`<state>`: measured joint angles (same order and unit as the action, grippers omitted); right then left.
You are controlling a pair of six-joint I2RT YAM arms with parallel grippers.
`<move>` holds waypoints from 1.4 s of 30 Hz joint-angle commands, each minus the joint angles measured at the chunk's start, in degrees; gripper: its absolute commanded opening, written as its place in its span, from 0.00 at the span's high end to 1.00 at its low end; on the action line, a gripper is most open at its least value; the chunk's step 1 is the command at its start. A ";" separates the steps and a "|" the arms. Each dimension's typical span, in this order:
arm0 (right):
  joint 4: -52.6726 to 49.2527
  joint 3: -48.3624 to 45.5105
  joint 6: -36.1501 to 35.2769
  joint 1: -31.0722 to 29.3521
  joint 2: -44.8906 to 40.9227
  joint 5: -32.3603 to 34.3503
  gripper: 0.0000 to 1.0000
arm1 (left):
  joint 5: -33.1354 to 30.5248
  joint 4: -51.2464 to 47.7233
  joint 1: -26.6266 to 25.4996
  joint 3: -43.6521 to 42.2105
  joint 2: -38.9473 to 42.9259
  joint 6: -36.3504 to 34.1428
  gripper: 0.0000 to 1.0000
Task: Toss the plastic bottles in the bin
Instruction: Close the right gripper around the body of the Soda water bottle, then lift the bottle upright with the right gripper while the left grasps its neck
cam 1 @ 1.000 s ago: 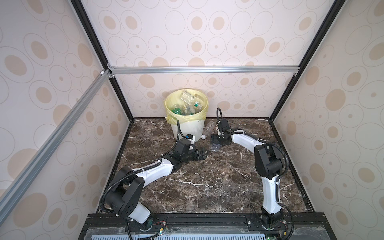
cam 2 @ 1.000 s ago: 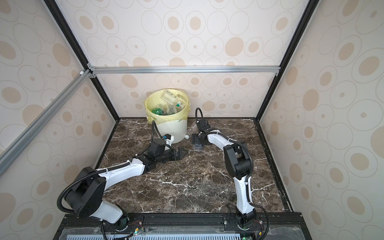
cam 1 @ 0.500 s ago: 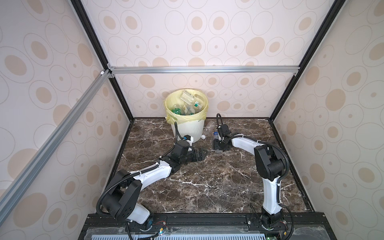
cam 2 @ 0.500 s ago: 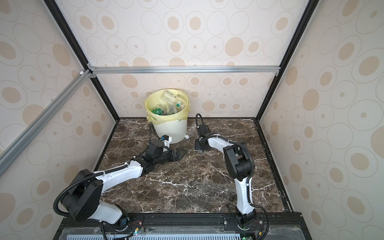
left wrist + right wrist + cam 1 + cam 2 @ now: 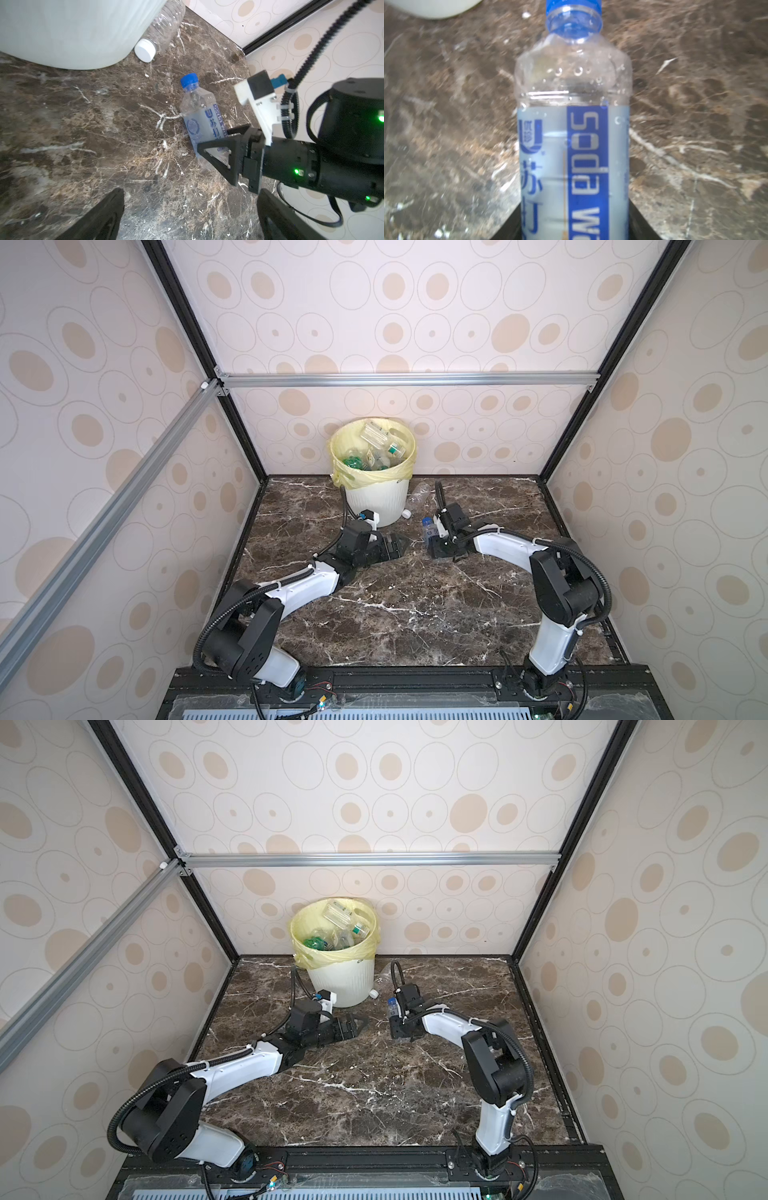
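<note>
Right gripper (image 5: 214, 138): jaws have drawn in from wide and now pinch the lower body of the blue-capped bottle (image 5: 199, 112), which lies on the marble table (image 5: 415, 614) near the bin (image 5: 376, 506)
Left gripper (image 5: 400, 545): wide open, empty, low beside the bin
Also loose: white-capped bottle (image 5: 162, 27) against the bin's foot
Meaning: grasp looks made; lift and drop come next

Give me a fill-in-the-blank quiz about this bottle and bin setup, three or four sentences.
The bin is lined with a ____ bag.
The soda bottle between the jaws of the right tool has a ____ cap.
The unlabelled bottle lying by the bin has a ____ cap.
The left tool is ____ and empty.
Missing: yellow, blue, white, open.
</note>
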<state>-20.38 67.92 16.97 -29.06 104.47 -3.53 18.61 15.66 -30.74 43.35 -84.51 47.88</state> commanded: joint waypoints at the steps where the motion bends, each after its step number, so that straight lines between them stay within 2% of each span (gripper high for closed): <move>1: 0.36 -1.76 -6.22 -2.44 -2.12 -3.60 0.44 | 0.97 2.71 1.59 -1.11 1.99 1.85 0.01; 7: 0.32 -2.87 -11.24 -7.84 -2.60 -3.83 0.45 | 3.11 4.46 4.96 -4.06 2.74 4.76 0.01; 16: 2.42 -2.54 -11.85 -12.41 -4.73 -5.02 0.45 | 9.38 11.87 8.67 -8.54 2.67 12.55 0.01; 28: 5.24 -0.55 -7.81 -12.48 -9.09 -12.59 0.46 | 13.25 19.84 9.03 -9.87 2.38 17.84 0.05; 42: 9.40 0.93 -4.10 -12.43 -10.37 -16.90 0.46 | 15.11 25.08 8.95 -10.55 2.25 20.94 0.14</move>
<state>-12.51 67.11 11.81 -41.19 95.59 -18.57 32.45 37.63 -21.91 32.77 -82.61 67.35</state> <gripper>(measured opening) 0.543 0.858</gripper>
